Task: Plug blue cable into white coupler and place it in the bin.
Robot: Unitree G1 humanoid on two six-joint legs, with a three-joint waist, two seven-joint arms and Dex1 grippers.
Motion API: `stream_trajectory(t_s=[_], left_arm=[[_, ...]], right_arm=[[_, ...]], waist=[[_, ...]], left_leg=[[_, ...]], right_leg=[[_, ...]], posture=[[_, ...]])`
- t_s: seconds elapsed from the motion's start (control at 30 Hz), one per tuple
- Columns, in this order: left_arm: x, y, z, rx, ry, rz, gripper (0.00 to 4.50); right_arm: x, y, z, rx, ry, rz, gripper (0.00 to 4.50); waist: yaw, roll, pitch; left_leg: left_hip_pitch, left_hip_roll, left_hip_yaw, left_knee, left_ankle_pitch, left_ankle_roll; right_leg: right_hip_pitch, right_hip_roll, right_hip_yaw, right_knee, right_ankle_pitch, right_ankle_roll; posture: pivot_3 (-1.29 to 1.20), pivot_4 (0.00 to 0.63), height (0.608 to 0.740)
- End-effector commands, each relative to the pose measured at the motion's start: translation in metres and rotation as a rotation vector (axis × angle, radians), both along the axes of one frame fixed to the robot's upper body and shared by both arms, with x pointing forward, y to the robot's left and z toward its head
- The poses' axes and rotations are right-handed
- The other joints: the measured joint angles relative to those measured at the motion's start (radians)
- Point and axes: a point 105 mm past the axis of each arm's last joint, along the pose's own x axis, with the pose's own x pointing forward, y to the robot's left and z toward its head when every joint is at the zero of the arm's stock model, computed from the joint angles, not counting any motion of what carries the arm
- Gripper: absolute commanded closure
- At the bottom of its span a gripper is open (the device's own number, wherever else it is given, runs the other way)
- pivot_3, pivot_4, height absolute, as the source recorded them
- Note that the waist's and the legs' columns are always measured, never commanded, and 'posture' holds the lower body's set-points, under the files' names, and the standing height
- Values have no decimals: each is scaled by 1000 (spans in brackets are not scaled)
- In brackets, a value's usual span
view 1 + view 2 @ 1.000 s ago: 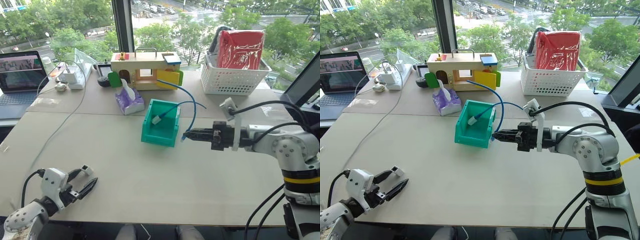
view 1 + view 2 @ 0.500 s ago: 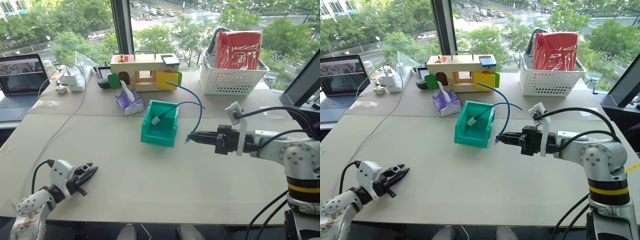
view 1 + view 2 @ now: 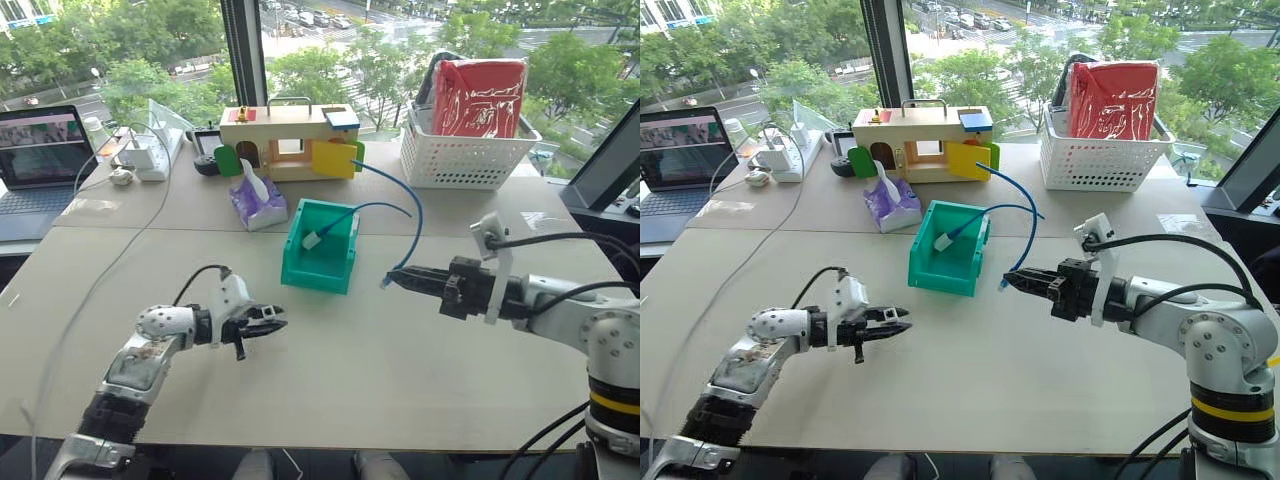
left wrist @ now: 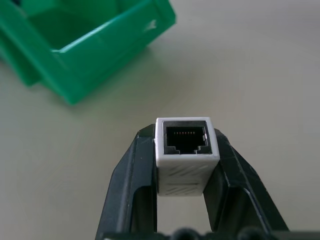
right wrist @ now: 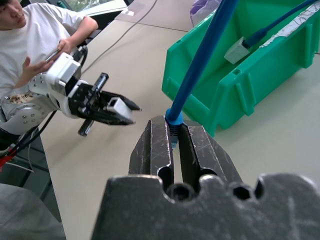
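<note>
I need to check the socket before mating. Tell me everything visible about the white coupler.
The white coupler is a small, boxy block of smooth white plastic with faint ribbing on its side. Its dark socket opening faces up toward the wrist camera, a row of fine contacts showing inside, with nothing plugged in. The left gripper clamps it between its two black jaws, one on each side, holding it off the table, short of the bin.
</note>
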Motion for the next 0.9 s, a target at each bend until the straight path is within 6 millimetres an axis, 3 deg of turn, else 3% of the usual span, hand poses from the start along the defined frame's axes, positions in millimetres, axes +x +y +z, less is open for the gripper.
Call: stream_trajectory(t_s=[0.03, 0.17, 0.33, 0.73, 0.8, 0.9], left_arm=[[3, -44, 13, -16, -35, -186, 3800], [0, -77, 5, 14, -36, -280, 3800], [1, -103, 1, 16, -54, -331, 3800], [-3, -110, -26, 92, -89, -321, 3800], [-4, -108, -27, 85, -69, -310, 2798], [-4, -105, -27, 77, -44, -294, 1925]], right_arm=[[-10, -9, 13, -3, -83, -79, 4500], [-22, -10, 9, 6, -94, -141, 4500], [-34, -14, 5, 17, -91, -221, 4500], [-39, -20, 8, 23, -87, -280, 4500], [-38, -20, 9, 20, -86, -276, 4500], [-35, -20, 11, 17, -86, -266, 4500]], waist=[[12, 0, 0], [17, 0, 0], [9, 0, 0], [6, 0, 0], [6, 0, 0], [6, 0, 0]], left_leg=[[-1, 0, -1, 2, 0, 0], [-2, -1, -1, 4, 0, 0], [-2, -1, -2, 3, 0, 0], [1, -1, -2, 4, 0, 0], [2, -1, -2, 4, 0, 0], [3, -1, -2, 4, 0, 0]], right_leg=[[0, 0, -1, 0, 0, 0], [1, 0, -1, -1, 0, 1], [0, 0, -1, 0, 0, 1], [5, 0, -1, -1, 0, 1], [7, 0, -1, -1, 0, 1], [8, 0, -1, -1, 0, 2]], posture=[[0, 150, 734], [0, 150, 734], [0, 150, 734], [0, 150, 734], [0, 150, 734], [0, 150, 734]])
